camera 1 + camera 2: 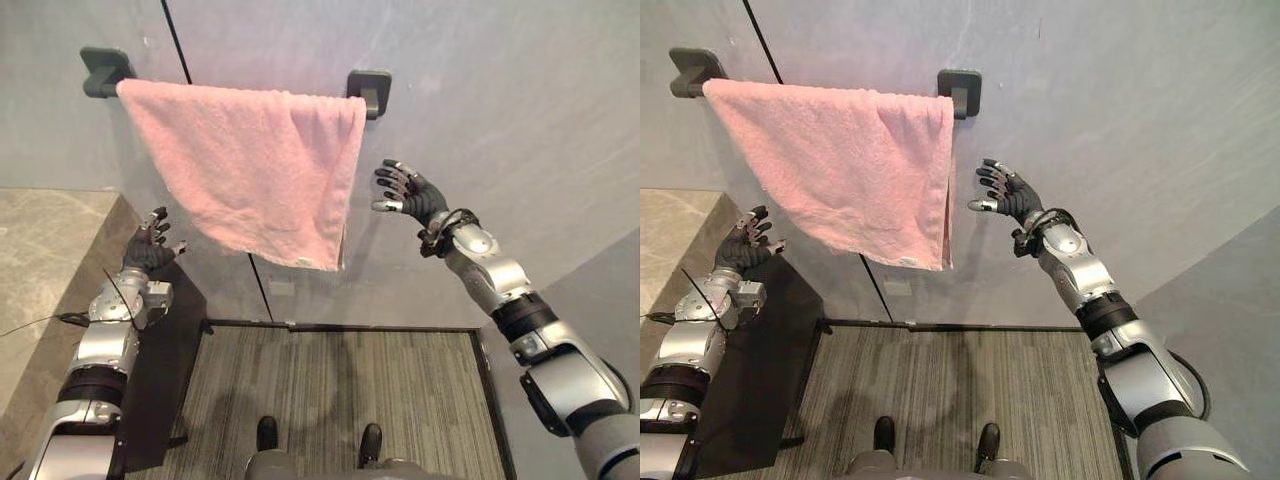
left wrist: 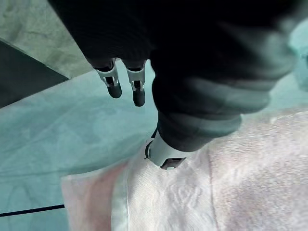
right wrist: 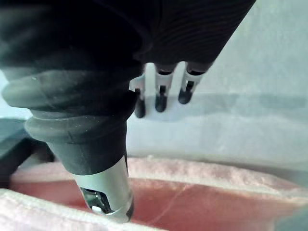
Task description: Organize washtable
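So the towel [image 1: 250, 165] was pink and hung up on the far wall [image 1: 500, 100], draped between two dark brackets [image 1: 104, 70] [image 1: 371, 90]. It sat pretty crooked: the bottom edge sloped down toward the right, so the lowest corner was on the right side. The right wrist view looked along it and showed it doubled over, front layer and back layer.

We had both arms raised toward it. The left hand [image 1: 150, 248] was up near the towel's lower left edge, just beside it, fingers [image 2: 114, 82] straight and apart, holding nothing. Its thumb [image 2: 163, 156] showed in front of the cloth in the wrist view, but we couldn't tell if it actually touched. The right hand [image 1: 412, 195] was higher, just to the right of the towel's right edge with a gap showing between them. Its fingers [image 3: 161, 96] were loosely spread, thumb [image 3: 108, 197] sticking out toward the cloth, nothing grabbed there either.

Other stuff: a beige stone-look counter [image 1: 40, 250] off to the left, a thin black seam [image 1: 178, 40] running down the wall behind the towel, and a grey striped mat [image 1: 340, 380] on the floor near us.
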